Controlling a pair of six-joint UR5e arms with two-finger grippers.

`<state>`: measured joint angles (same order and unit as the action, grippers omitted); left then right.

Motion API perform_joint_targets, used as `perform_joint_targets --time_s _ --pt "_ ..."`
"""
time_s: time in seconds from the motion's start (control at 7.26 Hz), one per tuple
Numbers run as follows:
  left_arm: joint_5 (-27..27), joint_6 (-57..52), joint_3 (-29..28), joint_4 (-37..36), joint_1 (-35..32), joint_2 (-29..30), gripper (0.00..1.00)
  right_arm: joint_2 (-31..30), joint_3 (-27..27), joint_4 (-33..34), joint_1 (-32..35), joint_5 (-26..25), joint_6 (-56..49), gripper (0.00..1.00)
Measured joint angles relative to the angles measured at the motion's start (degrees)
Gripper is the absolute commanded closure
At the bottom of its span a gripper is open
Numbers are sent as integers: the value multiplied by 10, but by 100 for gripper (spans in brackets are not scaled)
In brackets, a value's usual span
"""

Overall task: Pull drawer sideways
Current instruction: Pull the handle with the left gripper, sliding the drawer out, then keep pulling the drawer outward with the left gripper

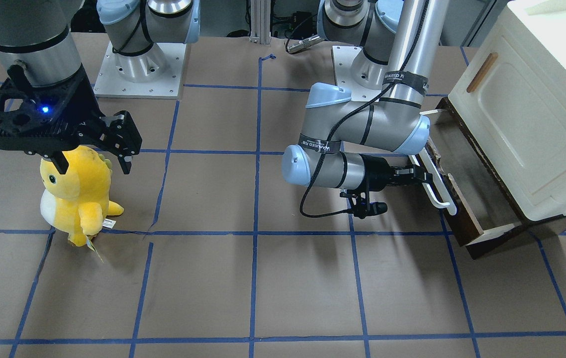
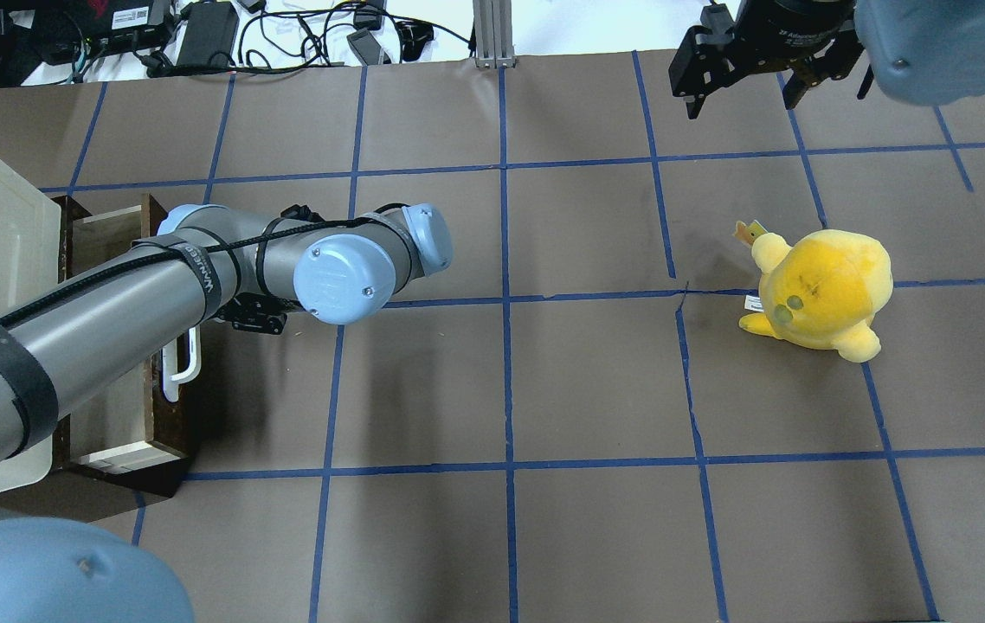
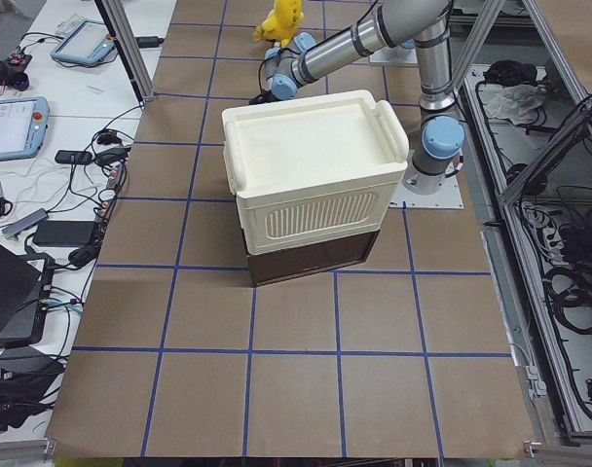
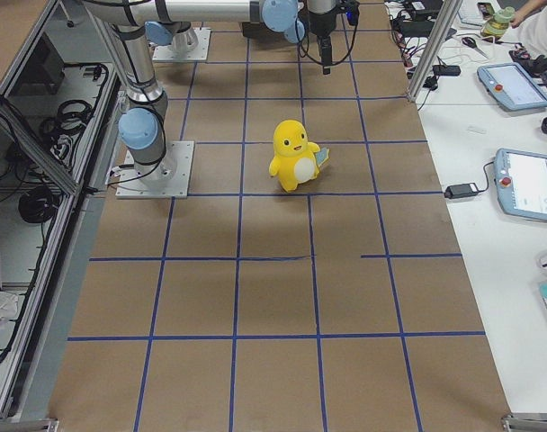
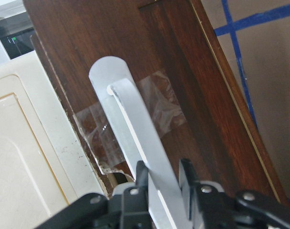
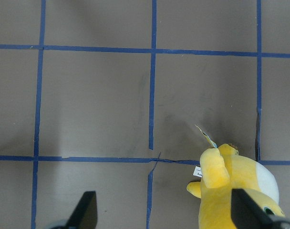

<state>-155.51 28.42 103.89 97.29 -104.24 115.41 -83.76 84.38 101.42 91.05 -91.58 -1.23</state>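
The dark brown wooden drawer (image 1: 467, 209) stands partly pulled out from under the cream-white cabinet (image 1: 526, 114). Its pale inner sides show in the overhead view (image 2: 116, 402). My left gripper (image 1: 424, 176) is shut on the drawer's long white bar handle (image 1: 437, 191). In the left wrist view the two black fingers (image 5: 140, 179) clasp the handle (image 5: 133, 112) against the drawer front (image 5: 183, 71). In the overhead view the arm hides the left gripper. My right gripper (image 1: 96, 154) is open and empty, high above the table, and also shows in the overhead view (image 2: 739, 82).
A yellow plush toy (image 1: 79, 194) stands on the brown table below my right gripper, also in the right wrist view (image 6: 235, 186). The cabinet's door panel has a small wooden handle (image 1: 482, 72). Blue tape lines grid the table (image 1: 253, 233).
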Motion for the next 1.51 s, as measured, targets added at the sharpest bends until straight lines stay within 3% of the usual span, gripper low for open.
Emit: perform_joint_targets --time_s 1.51 --pt "-3 -12 -3 1 -4 0 82 0 0 0 0 0 0 0"
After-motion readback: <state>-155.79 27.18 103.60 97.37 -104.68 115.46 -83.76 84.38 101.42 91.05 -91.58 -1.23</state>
